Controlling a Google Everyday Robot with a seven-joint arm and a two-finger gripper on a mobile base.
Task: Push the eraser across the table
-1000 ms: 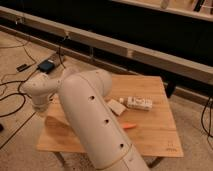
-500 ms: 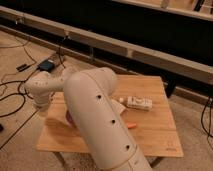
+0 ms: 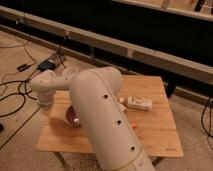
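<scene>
Gripper: in view at my arm's left end, over left side of counter; fingers' state cannot tell; eraser in view, just right of my arm; advise low, flat push, clearing white box (image 3: 140,103) at 2 o'clock

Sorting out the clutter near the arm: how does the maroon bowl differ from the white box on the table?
The bowl is round and dark maroon; the white box is oblong and pale. The bowl sits left of the arm and is partly hidden by it; the box lies right of the arm, in full view. Both rest on the table. The gripper is in view, at the left end of the arm.
</scene>
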